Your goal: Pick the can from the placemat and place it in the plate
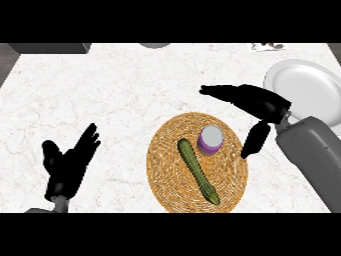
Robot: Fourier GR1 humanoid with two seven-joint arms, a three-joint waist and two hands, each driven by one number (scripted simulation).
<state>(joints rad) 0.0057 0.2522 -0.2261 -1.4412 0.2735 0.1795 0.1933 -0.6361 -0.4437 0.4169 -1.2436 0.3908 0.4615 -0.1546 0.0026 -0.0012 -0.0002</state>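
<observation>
One can (pixel 211 139) stands on placemat (pixel 170 172); right robot hand (pixel 266 102) just beside.

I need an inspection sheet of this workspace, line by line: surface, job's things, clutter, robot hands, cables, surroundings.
Surface: pale marbled counter.
Job's things: purple can upright on the round woven placemat, in its upper right part; white plate at the right, the can not yet in it.
Clutter: green cucumber lying on the placemat beside the can.
Robot hands: right robot hand open, between can and plate, not touching the can; left robot hand open, resting at lower left.
Cables: nothing seen.
Surroundings: dark box at the far left; grey object and small item at the far edge, too cut off to name.
</observation>
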